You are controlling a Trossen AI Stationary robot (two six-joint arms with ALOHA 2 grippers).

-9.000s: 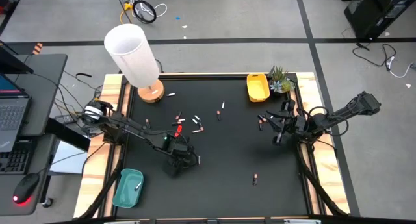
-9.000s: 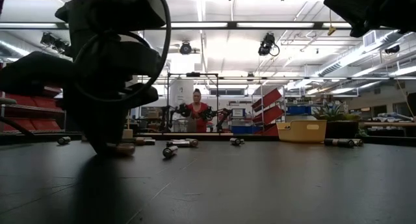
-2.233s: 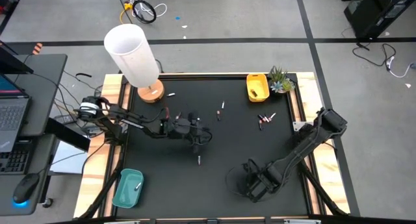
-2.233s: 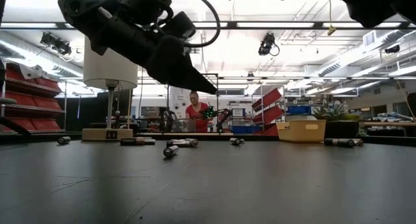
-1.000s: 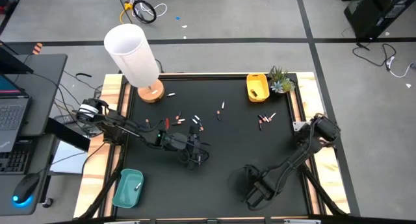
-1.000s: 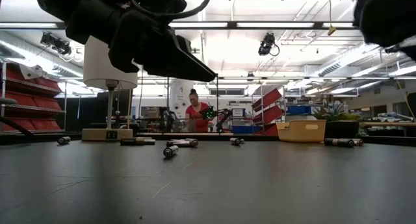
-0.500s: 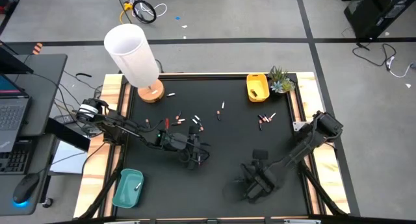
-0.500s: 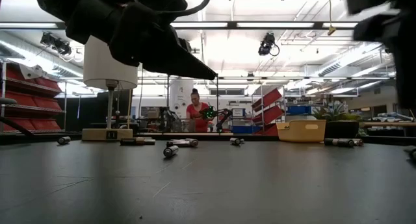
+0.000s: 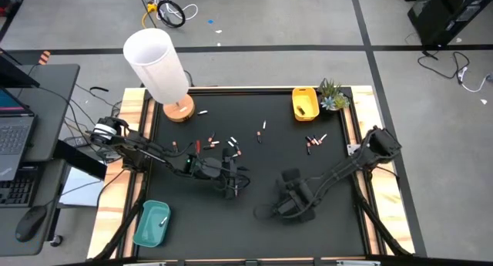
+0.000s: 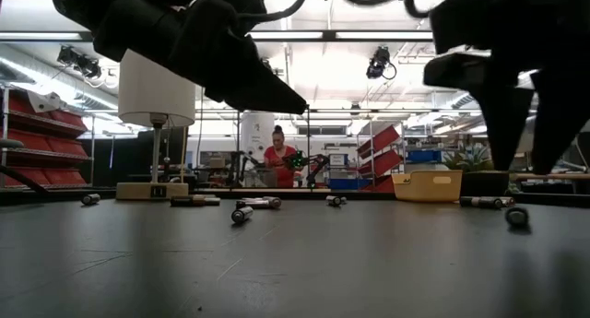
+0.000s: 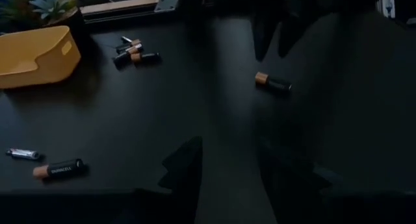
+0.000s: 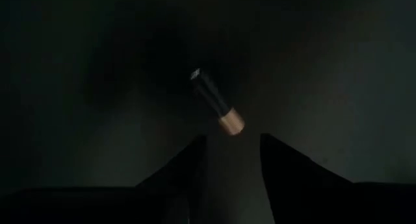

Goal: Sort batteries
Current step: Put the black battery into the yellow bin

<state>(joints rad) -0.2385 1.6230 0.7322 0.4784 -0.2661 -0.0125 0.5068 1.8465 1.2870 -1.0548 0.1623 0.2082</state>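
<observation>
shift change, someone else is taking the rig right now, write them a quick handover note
Left gripper: open, empty, raised over the table's middle-left.
Right gripper: open, empty, hovering just above a lone dark battery near the table's middle.
Trays: the teal tray at the near left holds one white battery; the yellow tray at the far right holds what looks like one dark battery.
Left to do: most batteries lie loose, a group at centre-left, a cluster near the yellow tray, one by the lamp.

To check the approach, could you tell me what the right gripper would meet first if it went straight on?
Probably the dark battery with a copper end lying just ahead of the open right gripper; nothing else shows between them.
</observation>
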